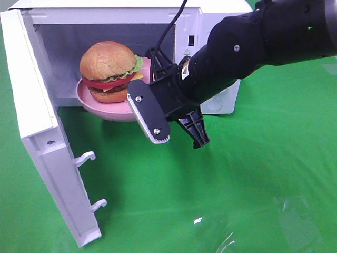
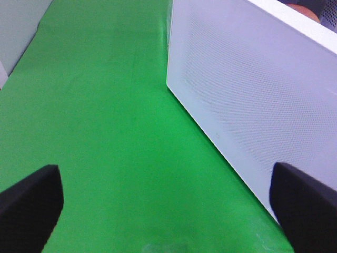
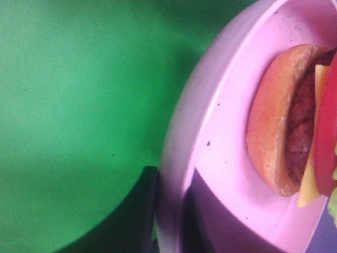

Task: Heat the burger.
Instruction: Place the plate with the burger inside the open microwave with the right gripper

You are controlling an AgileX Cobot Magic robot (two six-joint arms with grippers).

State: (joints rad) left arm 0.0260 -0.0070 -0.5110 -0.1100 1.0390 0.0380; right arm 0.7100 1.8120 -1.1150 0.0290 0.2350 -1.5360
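Over on the left, the left gripper (image 2: 166, 176) looks down on the green cloth (image 2: 105, 105). Its fingers (image 2: 31, 205) are spread wide at the two edges of its wrist view, with nothing between them. Just beside it stands a white panel (image 2: 253, 89) with a fine dotted pattern, though which face of the oven that is, I can't say.

Exterior view now: the microwave door (image 1: 31, 100) stands wide open on the left, its two latch hooks (image 1: 87, 158) pointing out over the cloth. In the open mouth of the microwave (image 1: 192, 23) sits the burger (image 1: 109, 71), upright and bun on top, with lettuce, tomato and cheese showing. It rests on the pink plate (image 1: 105, 112). The plate is only partly in: its back is inside the cavity, while its front rim juts out past the opening and throws a shadow on the cloth.

Right at that rim is the right gripper (image 1: 181, 138). One finger (image 1: 150, 113), black with a white toothed pad, lies across the plate's right edge. The other shows lower and further right, with cloth visible between their tips.

The right wrist view is pressed up close, the plate's rim (image 3: 174, 174) running through it and the burger's bottom bun (image 3: 274, 121) beside it. The fingers are unclear there, so whether the rim is pinched I cannot tell. The black arm (image 1: 263, 37) reaches in from the upper right, with a cable (image 1: 168, 31) running up from it.
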